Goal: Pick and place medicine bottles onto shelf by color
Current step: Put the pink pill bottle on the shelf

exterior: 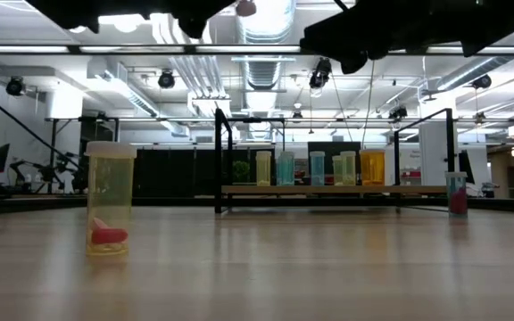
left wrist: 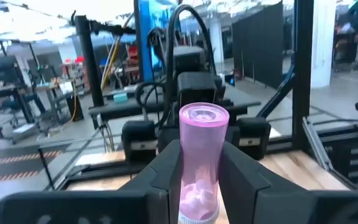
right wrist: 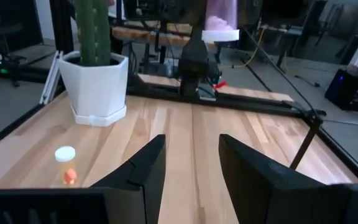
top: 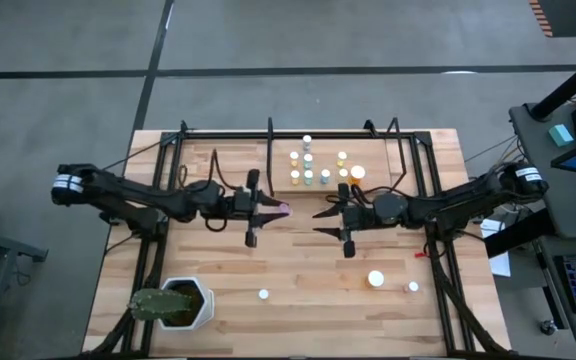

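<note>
The left gripper (top: pixel 271 211), closed on a pink bottle (top: pixel 283 210), hangs near the shelf (top: pixel 368 178), facing the open, empty right gripper (top: pixel 320 221).

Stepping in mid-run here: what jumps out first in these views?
The pink bottle clamped between the left gripper's fingers, held above mid-table, cap toward the table. Facing it, the right gripper hangs open and empty. Behind them, a cluster of bottles stands on the shelf at the far side, and a white hexagonal pot with a cactus sits at the near left corner.
</note>
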{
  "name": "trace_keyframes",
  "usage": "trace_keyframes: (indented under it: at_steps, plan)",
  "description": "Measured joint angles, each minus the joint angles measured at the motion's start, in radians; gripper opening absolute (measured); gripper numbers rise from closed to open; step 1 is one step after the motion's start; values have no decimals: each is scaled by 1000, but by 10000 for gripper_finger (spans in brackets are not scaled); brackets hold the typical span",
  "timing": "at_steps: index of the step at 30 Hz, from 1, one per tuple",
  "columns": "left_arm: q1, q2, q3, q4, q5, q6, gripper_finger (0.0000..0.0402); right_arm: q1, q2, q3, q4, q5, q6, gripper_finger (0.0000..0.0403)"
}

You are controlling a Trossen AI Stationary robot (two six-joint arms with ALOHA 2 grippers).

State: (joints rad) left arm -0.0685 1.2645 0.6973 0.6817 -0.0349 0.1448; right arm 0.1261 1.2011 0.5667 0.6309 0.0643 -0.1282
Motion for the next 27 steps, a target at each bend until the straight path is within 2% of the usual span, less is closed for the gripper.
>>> trace_keyframes:
  at_steps: [4,10,16,27]
  plan:
    - [0,96,2,112,24,1,66,0,0,1,6,0,4,139]
    - [1,206,17,147,26,20,66,0,-1,1,-34,-1,54,139]
    - [1,227,34,149,27,27,66,0,0,1,-94,-2,109,139]
    - [0,225,34,146,35,26,66,0,0,1,-102,-3,105,139]
